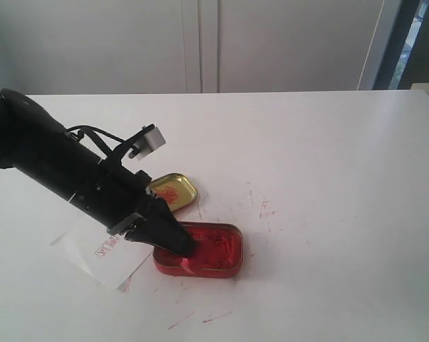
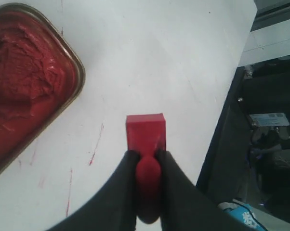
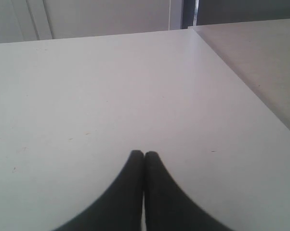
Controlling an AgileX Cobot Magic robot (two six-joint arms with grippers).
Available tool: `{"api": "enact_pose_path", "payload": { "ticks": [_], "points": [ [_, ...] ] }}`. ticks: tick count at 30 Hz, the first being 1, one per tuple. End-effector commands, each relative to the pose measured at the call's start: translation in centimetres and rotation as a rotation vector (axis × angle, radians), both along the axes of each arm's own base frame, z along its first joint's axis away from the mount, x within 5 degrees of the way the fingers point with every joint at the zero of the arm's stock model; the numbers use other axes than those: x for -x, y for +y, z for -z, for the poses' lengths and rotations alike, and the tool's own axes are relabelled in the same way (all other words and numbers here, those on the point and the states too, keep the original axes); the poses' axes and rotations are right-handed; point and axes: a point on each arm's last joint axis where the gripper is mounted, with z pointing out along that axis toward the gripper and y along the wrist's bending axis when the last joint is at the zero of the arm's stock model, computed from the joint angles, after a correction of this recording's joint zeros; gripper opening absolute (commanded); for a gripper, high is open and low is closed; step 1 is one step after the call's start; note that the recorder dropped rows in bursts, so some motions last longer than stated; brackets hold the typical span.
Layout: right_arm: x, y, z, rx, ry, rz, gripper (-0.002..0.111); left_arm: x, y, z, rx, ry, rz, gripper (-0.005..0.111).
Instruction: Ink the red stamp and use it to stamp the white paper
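Observation:
My left gripper (image 2: 146, 153) is shut on the knob handle of the red stamp (image 2: 145, 131), whose rectangular block points down at the white tabletop beside the red ink tin (image 2: 24, 82). In the exterior view the left gripper (image 1: 185, 247) hangs at the near left end of the red tin (image 1: 213, 251), and the stamp cannot be told apart from the red ink behind it. The white paper (image 1: 86, 249) lies left of the tin, partly under the arm, with a red imprint on it. My right gripper (image 3: 144, 154) is shut with nothing in it, over bare table.
A gold-coloured tin lid (image 1: 174, 190) with red smears lies just behind the red tin. Thin red ink streaks (image 1: 264, 210) mark the tabletop around the tin. The table's edge (image 2: 222, 120) runs close beside the stamp in the left wrist view.

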Motion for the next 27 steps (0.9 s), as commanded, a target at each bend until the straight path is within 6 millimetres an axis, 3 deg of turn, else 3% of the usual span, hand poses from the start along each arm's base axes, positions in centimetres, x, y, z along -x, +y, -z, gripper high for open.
{"api": "enact_pose_path", "payload": {
  "ticks": [1,17,27],
  "points": [
    [0.0,0.0,0.0,0.005,-0.013,-0.005,0.000,0.4,-0.5,1.0,0.045,0.087,0.042,0.000],
    [0.0,0.0,0.0,0.005,-0.013,-0.005,0.000,0.4,0.8,3.3,-0.163,0.077,0.108,0.000],
    [0.0,0.0,0.0,0.005,-0.013,-0.005,0.000,-1.1,2.7,4.1,-0.093,0.199,0.029,0.000]
  ]
}}
